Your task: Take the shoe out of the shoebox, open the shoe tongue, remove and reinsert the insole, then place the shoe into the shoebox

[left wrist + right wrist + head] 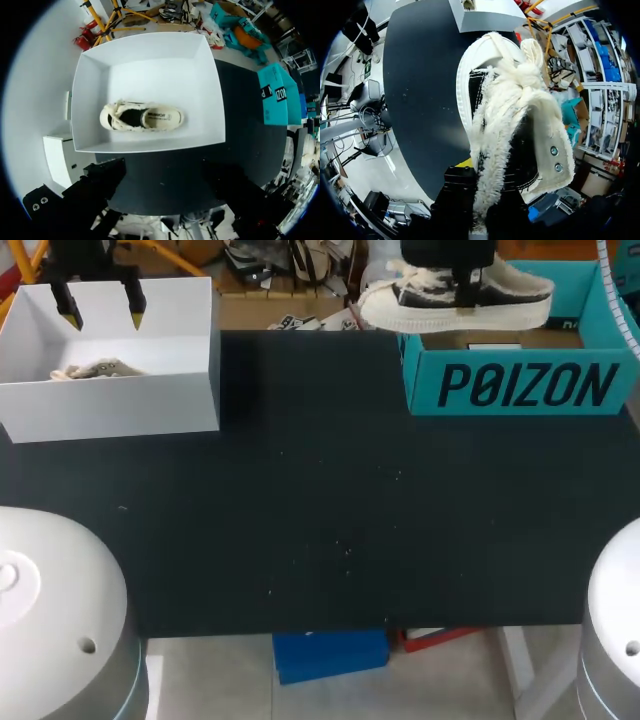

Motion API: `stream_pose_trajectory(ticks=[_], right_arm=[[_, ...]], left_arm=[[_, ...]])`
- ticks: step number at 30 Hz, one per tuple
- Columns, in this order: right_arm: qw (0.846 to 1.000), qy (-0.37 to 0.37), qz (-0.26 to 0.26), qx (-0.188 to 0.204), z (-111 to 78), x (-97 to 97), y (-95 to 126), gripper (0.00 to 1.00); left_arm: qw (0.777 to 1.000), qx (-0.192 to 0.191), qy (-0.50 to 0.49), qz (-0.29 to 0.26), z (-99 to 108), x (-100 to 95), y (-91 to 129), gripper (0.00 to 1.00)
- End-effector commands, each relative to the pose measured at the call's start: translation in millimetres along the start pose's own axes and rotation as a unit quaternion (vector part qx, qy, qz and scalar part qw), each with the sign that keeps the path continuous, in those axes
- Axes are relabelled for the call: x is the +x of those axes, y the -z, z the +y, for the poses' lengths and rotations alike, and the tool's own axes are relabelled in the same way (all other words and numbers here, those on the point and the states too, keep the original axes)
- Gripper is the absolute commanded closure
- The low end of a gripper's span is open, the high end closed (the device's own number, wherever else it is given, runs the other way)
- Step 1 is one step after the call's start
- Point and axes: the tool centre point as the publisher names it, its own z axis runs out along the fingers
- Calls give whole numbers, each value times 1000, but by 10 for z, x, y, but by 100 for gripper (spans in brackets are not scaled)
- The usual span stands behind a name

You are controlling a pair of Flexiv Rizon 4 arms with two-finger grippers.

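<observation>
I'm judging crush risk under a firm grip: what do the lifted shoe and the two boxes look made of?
Lifted shoe: fuzzy cream fleece-like trim, ribbed white sole, probably rubber. Teal box: matte printed cardboard, brown inside. White box: smooth thin card, judging by folded walls.

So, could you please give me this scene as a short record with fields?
left hand: open, holding nothing, above the white box
right hand: shut on the held shoe
held shoe: raised over the teal shoebox, sole down
second shoe: lying inside the white box, opening up
table: dark top, both boxes at its far edge
</observation>
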Motion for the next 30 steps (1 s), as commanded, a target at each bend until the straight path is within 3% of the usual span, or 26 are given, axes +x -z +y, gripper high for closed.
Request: stream_pose_trajectory(ticks=[1, 8, 12, 20, 30], right_arm=[[990, 4, -143, -16, 143, 832, 111, 100], [991, 23, -124, -38, 538, 1391, -250, 100], [992, 34, -115, -47, 698, 1606, -433, 100], [992, 58, -94, -53, 907, 1798, -796, 100], [994, 86, -46, -55, 1174, 1870, -1300, 100]], left_arm=[[1000, -1, 0, -1, 1, 2, 6, 0], [1000, -1, 0, -1, 1, 2, 6, 0], [1000, -1, 0, -1, 1, 2, 6, 0], [1000, -1, 0, -1, 1, 2, 6, 0], [1000, -1, 0, -1, 1, 2, 6, 0]])
